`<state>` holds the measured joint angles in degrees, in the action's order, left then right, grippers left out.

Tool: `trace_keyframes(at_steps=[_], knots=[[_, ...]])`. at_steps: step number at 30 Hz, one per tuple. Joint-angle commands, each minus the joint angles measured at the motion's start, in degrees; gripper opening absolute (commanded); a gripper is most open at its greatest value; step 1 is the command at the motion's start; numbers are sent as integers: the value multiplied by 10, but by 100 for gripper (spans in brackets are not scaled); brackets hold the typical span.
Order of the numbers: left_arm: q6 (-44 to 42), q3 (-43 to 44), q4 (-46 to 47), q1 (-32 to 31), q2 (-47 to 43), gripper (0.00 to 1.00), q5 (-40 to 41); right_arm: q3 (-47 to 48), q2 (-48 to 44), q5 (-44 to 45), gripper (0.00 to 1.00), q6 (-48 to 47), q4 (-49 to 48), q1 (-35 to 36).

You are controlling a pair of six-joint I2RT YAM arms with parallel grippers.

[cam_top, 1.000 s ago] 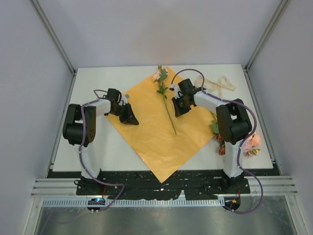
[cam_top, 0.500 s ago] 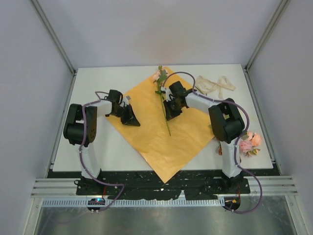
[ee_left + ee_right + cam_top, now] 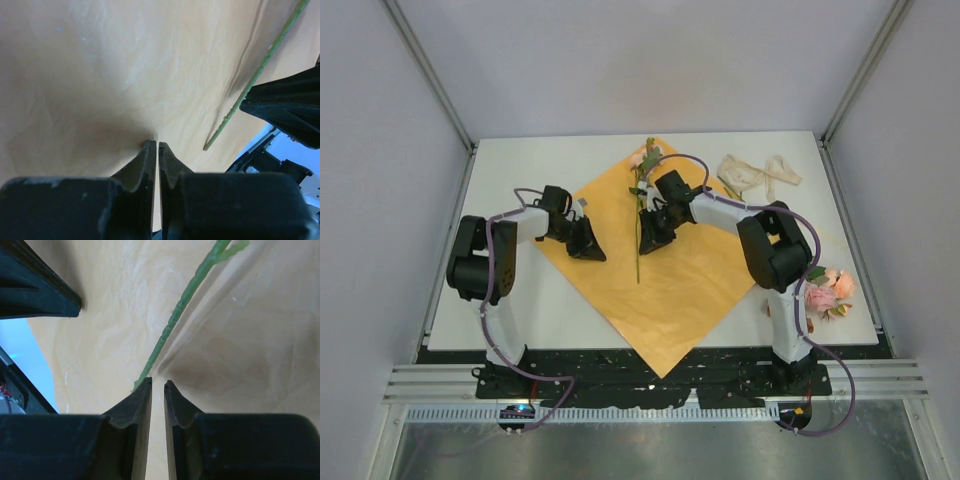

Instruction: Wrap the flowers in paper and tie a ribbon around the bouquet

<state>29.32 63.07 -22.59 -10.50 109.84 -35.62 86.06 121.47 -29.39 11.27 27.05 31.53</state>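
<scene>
The left arm (image 3: 520,222) and right arm (image 3: 725,207) are showing white links, black joints; purple cables (image 3: 487,285) are running along them, black fingers (image 3: 137,167) tapering.

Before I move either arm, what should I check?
1. Paper lies flat on the table: ok.
2. Flower stem rests on the paper: ok.
3. Right claw grips the stem: not ok; jaws slightly apart, stem outside them.
4. Left claw pinches the paper: cannot tell; jaws closed, tips on the sheet.
5. Ribbon clear of both arms: ok.
6. Other flowers on paper: not ok; near the table's right edge.
</scene>
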Motion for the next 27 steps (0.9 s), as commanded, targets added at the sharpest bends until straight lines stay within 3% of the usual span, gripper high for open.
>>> trace_keyframes(at_steps=[1, 4, 7, 11, 15, 18, 27], knots=[[-29, -8, -13, 1, -44, 14, 34, 29, -32, -36, 22, -12, 3, -24], [-57, -2, -14, 3, -85, 34, 16, 24, -86, -26, 28, -86, 75, -79], [-85, 6, -20, 3, -134, 60, -1, 19, -160, 1, 46, -195, 159, -138], [-116, 22, -26, 2, -182, 75, -2, 17, -211, 86, 58, -307, 233, -237], [-146, 41, -29, 0, -201, 78, -16, 21, -206, 156, 59, -410, 262, -323], [-159, 55, -30, -1, -208, 78, -24, 22, -172, 199, 55, -475, 262, -350], [-168, 73, -52, -3, -204, 78, -13, 20, -71, 215, 53, -509, 232, -366]])
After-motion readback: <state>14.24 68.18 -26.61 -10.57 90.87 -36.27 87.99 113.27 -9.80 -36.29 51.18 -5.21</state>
